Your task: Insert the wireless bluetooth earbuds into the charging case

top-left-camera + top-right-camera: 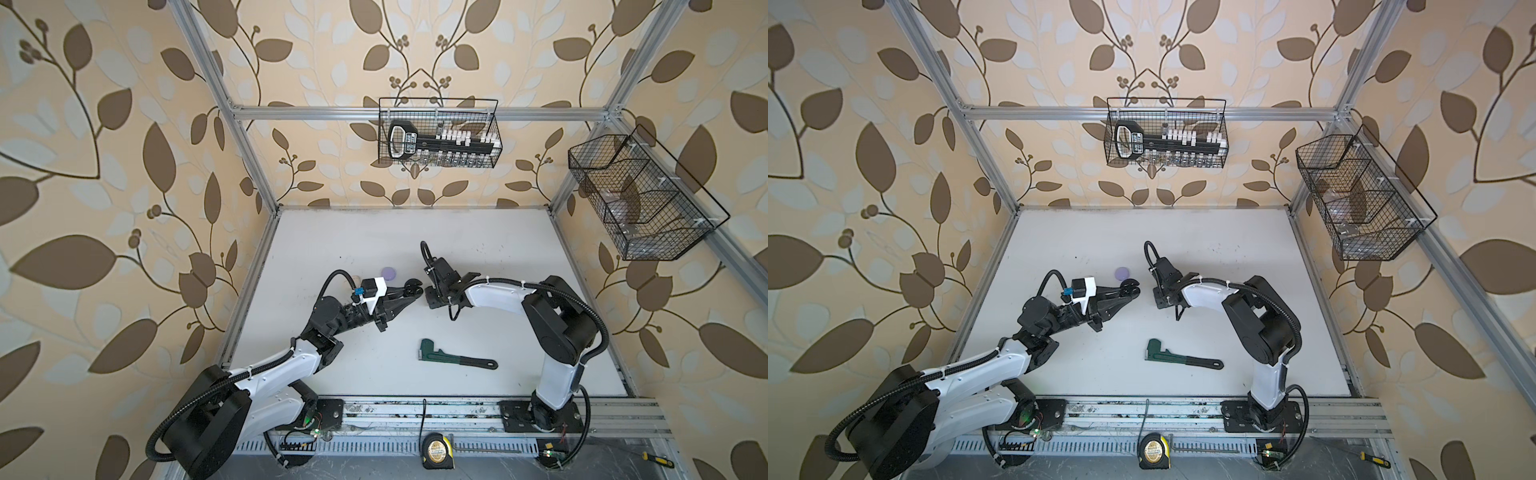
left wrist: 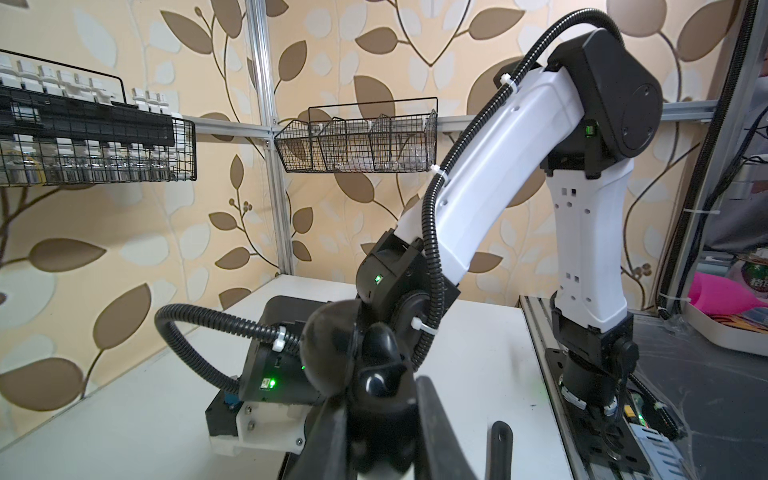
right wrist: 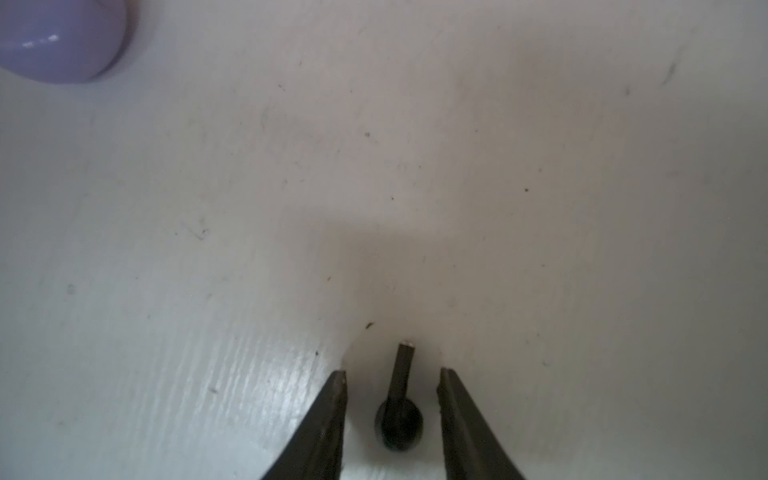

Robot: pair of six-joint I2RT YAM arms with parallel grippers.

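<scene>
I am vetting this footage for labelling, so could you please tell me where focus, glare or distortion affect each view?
Right wrist view: the black earbud inside the open right gripper is fairly sharp, the lavender case blurred with a highlight, the table shadowed ahead. Left wrist view: the black case nearest the lens is out of focus. Both top views: the frame posts splay outward.

Soft even light, top views bowed at edges, wrist close-ups blurred, perhaps out of focus.

Table (image 3: 540, 166): white painted surface, faint grain texture, scuffed. Lavender case (image 3: 58, 37): smooth glossy plastic. Black earbud (image 3: 400, 415): smooth semi-matt plastic. Black charging case (image 2: 328, 345): smooth plastic, soft sheen. Frame (image 1: 324, 112): bare metal.
</scene>
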